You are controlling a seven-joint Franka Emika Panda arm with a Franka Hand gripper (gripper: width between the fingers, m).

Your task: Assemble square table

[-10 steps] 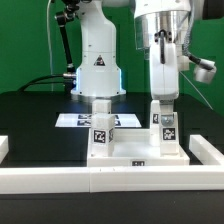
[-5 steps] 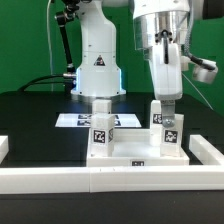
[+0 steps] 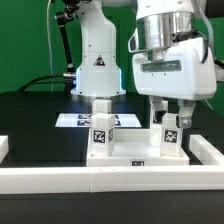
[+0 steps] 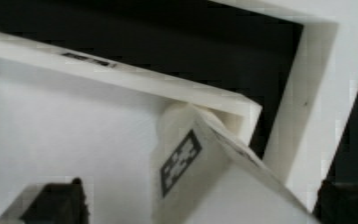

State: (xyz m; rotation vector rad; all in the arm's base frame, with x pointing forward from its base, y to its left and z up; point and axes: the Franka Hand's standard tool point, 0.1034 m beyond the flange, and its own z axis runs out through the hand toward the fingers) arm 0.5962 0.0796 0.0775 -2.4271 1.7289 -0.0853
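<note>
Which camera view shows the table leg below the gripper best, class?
The exterior view: the leg stands whole and upright on the square table, under the open gripper. The wrist view shows only part of it, close and blurred.

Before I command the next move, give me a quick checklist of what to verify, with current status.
1. Hand open around the right-hand leg in the exterior view: ok, fingers spread wide.
2. That leg upright on the tabletop: ok.
3. Left-hand leg upright on the tabletop: ok.
4. Fingers clear of the leg: cannot tell, they sit close on both sides.
5. Leg fully screwed in: cannot tell, joint hidden.
6. Tabletop against the border wall: no, a gap shows in the wrist view.
</note>
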